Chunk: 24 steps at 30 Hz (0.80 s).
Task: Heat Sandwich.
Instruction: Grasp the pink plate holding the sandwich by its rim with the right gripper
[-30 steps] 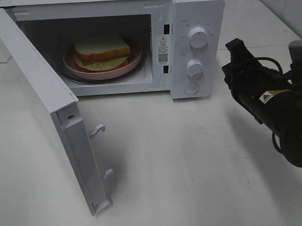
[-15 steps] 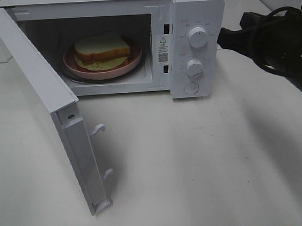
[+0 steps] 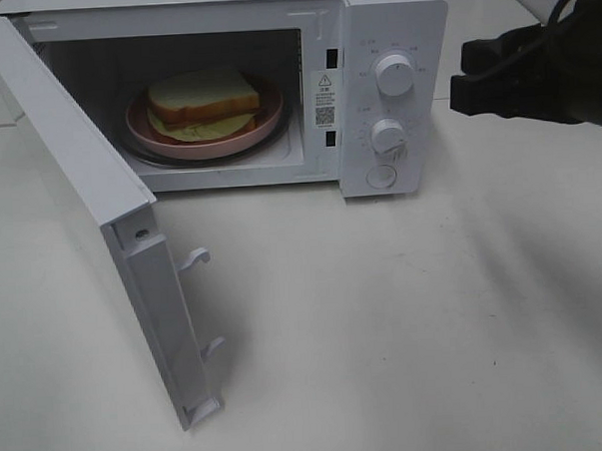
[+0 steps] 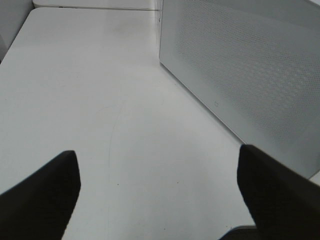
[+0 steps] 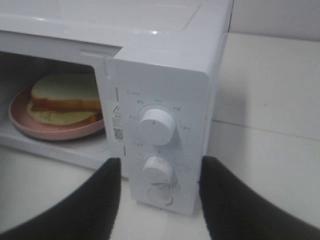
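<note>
**Operator:** Where is the sandwich?

**Spotter:** The sandwich [image 3: 204,102] lies flat on the pink plate [image 3: 269,127] inside the microwave [image 3: 387,12], in the upper left of the high view. Nothing is gripping it.

**Operator:** And my grippers?

**Spotter:** Your right gripper [image 3: 466,73] hangs at the upper right of the frame, just right of the control panel and about level with the upper knob [image 3: 394,74]. Its fingers are spread and hold nothing. Your left gripper [image 4: 156,150] doesn't show in the high view. Its wrist camera shows the fingers spread wide over bare table, also with nothing between them, and a white perforated panel [image 4: 240,75] close ahead. I take that panel for the outer face of the door, though I can't be sure.

**Operator:** Which way is the sandwich from the right gripper?

**Spotter:** It is to the left in the frame and slightly lower, with the control panel wall between them. You can't reach it straight across, and I don't think you need to, since it is already in place.

**Operator:** So what matters next?

**Spotter:** The door [image 3: 80,195]. It stands open, and its long edge runs from the hinge at the upper left down to the latch hooks [image 3: 194,257] at the lower centre. It has to swing right to shut. If that panel is the door, your left arm is nearer to it. Your right arm is the one nearer the two knobs.
</note>
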Motion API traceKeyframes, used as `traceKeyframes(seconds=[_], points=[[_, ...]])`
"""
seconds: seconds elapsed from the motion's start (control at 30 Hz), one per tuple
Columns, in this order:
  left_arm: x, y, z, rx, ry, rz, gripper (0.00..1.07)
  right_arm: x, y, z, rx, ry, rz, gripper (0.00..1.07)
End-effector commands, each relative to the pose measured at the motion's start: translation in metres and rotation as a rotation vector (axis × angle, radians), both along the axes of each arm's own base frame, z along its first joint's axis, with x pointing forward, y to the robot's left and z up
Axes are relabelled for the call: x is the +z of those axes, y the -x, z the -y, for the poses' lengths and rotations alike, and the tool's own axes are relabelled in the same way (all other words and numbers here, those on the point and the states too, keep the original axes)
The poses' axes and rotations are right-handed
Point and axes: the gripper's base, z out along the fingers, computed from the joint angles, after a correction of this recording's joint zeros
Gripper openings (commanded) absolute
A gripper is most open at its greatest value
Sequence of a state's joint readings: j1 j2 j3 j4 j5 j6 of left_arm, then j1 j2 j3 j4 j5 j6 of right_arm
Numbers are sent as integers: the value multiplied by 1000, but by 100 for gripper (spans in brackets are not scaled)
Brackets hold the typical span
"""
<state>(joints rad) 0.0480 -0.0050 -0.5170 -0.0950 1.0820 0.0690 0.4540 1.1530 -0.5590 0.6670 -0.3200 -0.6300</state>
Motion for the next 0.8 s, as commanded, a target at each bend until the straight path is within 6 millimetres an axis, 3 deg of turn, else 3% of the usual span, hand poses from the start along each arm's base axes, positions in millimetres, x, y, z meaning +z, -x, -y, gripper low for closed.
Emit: traceKeyframes(seconds=[0.03, 0.27, 0.43, 0.6, 0.8], points=[[1, 1, 0, -3, 6, 19, 81, 9, -1, -1, 93, 7, -127, 69], [1, 1, 0, -3, 6, 19, 81, 17, 0, 6, 179, 59, -328, 68], [1, 1, 0, -3, 6, 19, 81, 29, 2, 25, 60, 102, -538, 68], [1, 1, 0, -3, 6, 19, 81, 37, 15, 52, -144, 305, -766, 68], [1, 1, 0, -3, 6, 19, 81, 37, 33, 53, -129, 296, -899, 68]])
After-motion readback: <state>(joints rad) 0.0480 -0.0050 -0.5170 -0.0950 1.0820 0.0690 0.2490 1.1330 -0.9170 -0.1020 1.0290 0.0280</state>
